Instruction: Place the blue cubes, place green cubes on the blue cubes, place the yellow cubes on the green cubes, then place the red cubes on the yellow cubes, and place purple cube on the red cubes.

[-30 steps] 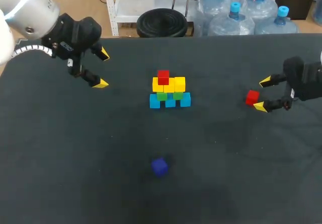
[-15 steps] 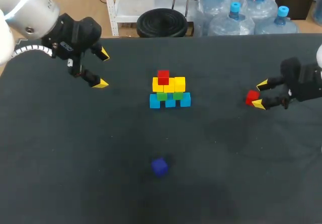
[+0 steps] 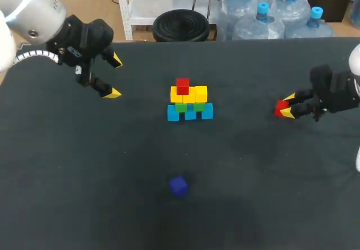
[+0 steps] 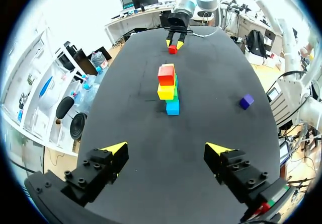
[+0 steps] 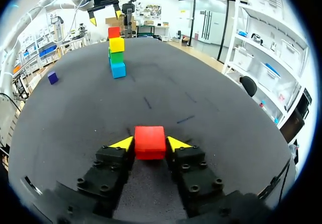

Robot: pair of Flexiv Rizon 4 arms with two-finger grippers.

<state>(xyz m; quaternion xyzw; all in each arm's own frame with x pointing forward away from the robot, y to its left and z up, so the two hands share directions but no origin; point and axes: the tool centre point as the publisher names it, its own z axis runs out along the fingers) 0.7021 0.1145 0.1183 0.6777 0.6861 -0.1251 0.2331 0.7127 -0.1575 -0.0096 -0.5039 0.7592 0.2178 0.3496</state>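
Note:
At the table's middle stands a stack (image 3: pixel 189 100): three blue cubes (image 3: pixel 190 113) at the base, green cubes (image 3: pixel 189 106) on them, yellow cubes (image 3: pixel 188 94) above, and one red cube (image 3: pixel 182 85) on top. A second red cube (image 5: pixel 149 142) lies on the cloth at the right (image 3: pixel 280 108), and my right gripper (image 5: pixel 149 144) (image 3: pixel 286 105) is shut on it, one yellow tip against each side. A purple cube (image 3: pixel 179 186) lies alone near the front. My left gripper (image 3: pixel 114 77) (image 4: pixel 166 148) hangs open at the far left, holding nothing, well clear of the stack (image 4: pixel 168 85).
The black cloth table (image 3: pixel 84 177) holds only these cubes. Wide bare cloth lies between the stack and each gripper. The purple cube (image 4: pixel 246 101) sits off to one side of the stack in both wrist views (image 5: pixel 53 77).
My right gripper's fingers have closed in from wide open onto the loose red cube on the cloth. The left arm has not moved.

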